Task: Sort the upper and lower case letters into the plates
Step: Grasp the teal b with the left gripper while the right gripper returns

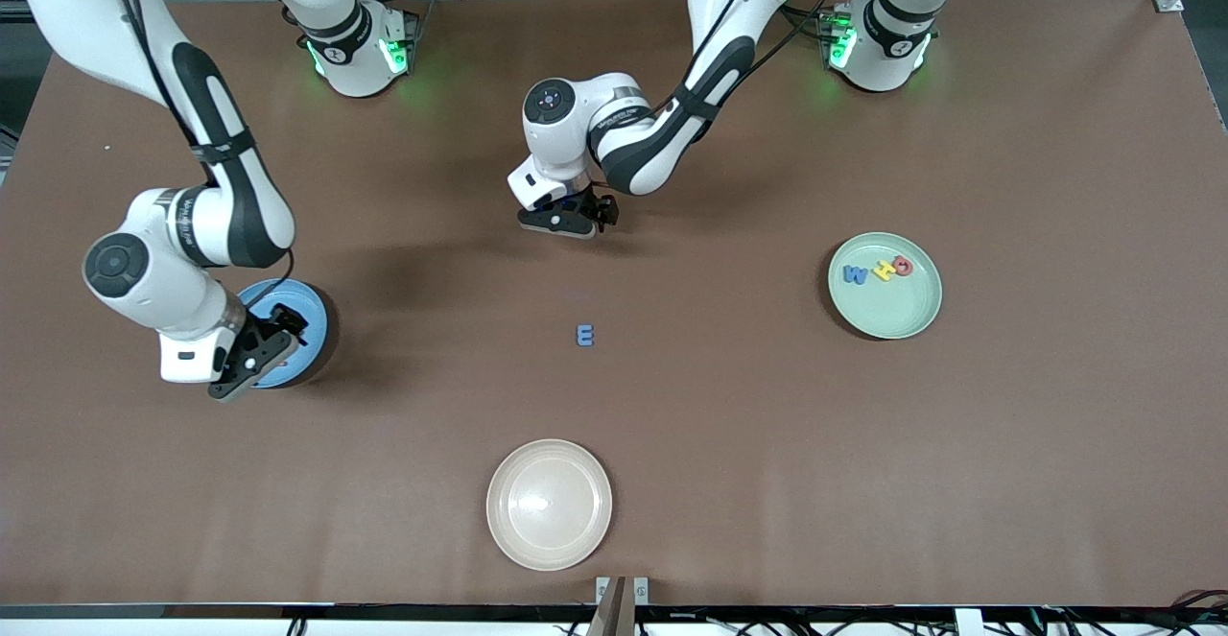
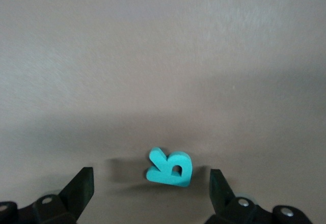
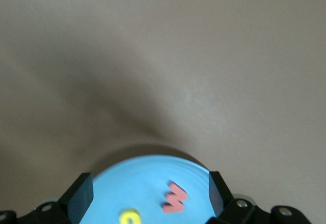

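Currently the left claw (image 1: 573, 221) is low over the middle of the brown surface (image 1: 729, 406), its fingers spread apart with nothing clamped. In the left wrist view a teal R (image 2: 170, 167) lies flat on the surface between the two fingertips (image 2: 81, 186), touching neither. The front view hides that letter under the claw.

The right claw (image 1: 251, 356) is over the blue plate (image 1: 312, 319), toward the right arm's end of the surface. Its fingers are also apart and empty. The right wrist view shows a red w (image 3: 175, 197) lying in the blue plate (image 3: 142, 183), and beside it a yellow letter (image 3: 129, 217) cut off by the edge of the view, so its shape cannot be told.

A blue E (image 1: 585, 335) lies alone on the bare surface, nearer to the front camera than the left claw and well apart from every plate.

The green plate (image 1: 892, 315) sits toward the left arm's end of the surface. Three letters lie in it in a row: a blue W (image 1: 855, 274), a yellow H (image 1: 881, 270) and a red Q (image 1: 902, 266), close beside one another.

A cream plate (image 1: 549, 505) sits nearest the front camera, nearer than the E, with no letter in it.
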Controlling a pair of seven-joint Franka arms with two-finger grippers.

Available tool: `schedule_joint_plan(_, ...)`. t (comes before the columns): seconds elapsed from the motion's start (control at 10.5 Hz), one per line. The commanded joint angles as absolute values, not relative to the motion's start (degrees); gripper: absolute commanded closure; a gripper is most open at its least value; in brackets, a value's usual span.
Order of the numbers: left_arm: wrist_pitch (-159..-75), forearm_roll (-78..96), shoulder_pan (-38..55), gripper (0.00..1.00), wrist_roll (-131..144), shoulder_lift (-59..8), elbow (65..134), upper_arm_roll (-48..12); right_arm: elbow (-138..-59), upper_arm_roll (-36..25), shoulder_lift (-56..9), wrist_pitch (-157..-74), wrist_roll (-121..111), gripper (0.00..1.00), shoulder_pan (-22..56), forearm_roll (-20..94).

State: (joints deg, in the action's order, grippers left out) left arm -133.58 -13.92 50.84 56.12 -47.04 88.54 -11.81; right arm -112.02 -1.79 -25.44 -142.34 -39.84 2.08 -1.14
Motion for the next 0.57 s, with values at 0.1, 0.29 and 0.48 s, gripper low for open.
schedule_joint_plan(0.1, -133.9, -14.3, 51.3, 0.0, 57.5, -48.8, 86.3, -11.6, -108.0, -1.8, -28.3, -139.4, -25.5, 0.0, 6.1, -0.8)
schedule_joint_plan(0.29, -133.9, -14.3, 51.2, 0.0, 58.5, -49.5, 84.7, -11.6, -104.9, -1.8, -28.5, -133.8, -16.0, 0.0, 9.3, -0.8)
schedule_joint_plan(0.48, -133.9, -14.3, 51.2, 0.09, 58.5, -50.6, 83.3, -11.6, -103.2, -1.8, -29.4, -132.3, -11.9, 0.0, 10.8, -0.7)
